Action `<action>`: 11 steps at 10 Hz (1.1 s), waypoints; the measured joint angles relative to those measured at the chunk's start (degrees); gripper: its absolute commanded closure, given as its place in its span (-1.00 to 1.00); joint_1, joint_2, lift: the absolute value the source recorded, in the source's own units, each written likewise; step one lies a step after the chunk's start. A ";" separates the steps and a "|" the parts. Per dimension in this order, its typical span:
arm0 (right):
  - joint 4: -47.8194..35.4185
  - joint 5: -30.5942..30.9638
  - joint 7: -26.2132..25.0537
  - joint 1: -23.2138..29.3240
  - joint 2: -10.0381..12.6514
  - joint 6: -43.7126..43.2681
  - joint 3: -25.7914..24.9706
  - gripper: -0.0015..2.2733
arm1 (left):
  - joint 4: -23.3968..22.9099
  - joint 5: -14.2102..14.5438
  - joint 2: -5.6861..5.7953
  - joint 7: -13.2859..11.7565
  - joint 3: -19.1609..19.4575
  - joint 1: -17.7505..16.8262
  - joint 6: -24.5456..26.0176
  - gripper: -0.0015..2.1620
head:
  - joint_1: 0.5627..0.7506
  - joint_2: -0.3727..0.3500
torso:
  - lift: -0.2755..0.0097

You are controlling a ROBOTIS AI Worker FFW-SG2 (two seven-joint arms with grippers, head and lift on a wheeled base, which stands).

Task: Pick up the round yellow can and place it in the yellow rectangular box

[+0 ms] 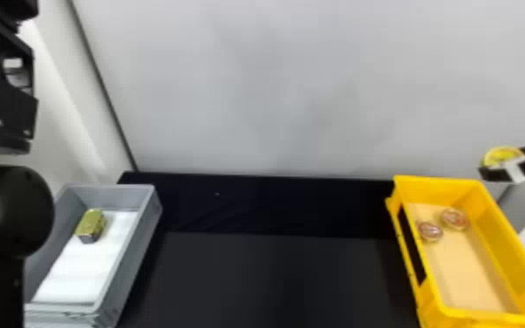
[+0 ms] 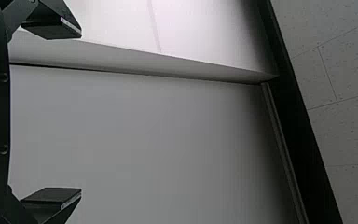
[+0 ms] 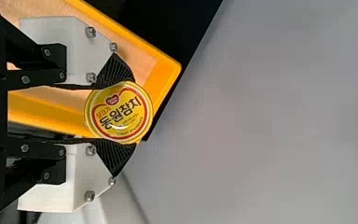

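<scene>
pinching one round yellow can (image 3: 119,113), right gripper (image 1: 504,164) hovers near two tins (image 1: 455,219) while left gripper (image 1: 0,39) gapes.

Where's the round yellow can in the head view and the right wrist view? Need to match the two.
Head view: near the right edge, just above the yellow box's far right corner; can.
Right wrist view: gripped between the right hand's fingers, printed face to the camera, part of the box behind it.
Shared landmark: the yellow box.
</scene>
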 measured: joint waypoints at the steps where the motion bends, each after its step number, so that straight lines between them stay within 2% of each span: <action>1: 1.08 -0.90 -1.80 0.92 -0.15 -0.63 -2.18 -0.31 | 0.00 0.00 0.01 -0.04 -0.02 -0.04 0.07 -0.92 | 0.07 0.18 | 0.92; 4: 6.57 -6.24 -8.95 2.69 0.91 -3.55 -5.95 -0.31 | 0.05 0.00 0.01 -0.06 -0.05 -0.04 0.12 -0.92 | 0.07 0.18 | 0.92; 6: 11.96 -15.94 -16.98 3.09 1.83 -6.69 -8.83 -0.31 | 0.09 0.00 0.00 -0.06 -0.05 0.00 0.13 -0.92 | 0.07 0.18 | 0.92; 8: 17.61 -26.41 -24.37 3.03 1.73 -8.78 -10.92 -0.31 | 0.09 0.00 0.00 -0.13 -0.12 -0.01 0.11 -0.92 | 0.07 0.18 | 0.92; 11: 24.02 -34.82 -28.94 3.02 1.30 -10.37 -12.71 -0.31 | 0.09 0.00 0.00 -0.14 -0.14 -0.04 -0.04 -0.92 | 0.07 0.18 | 0.92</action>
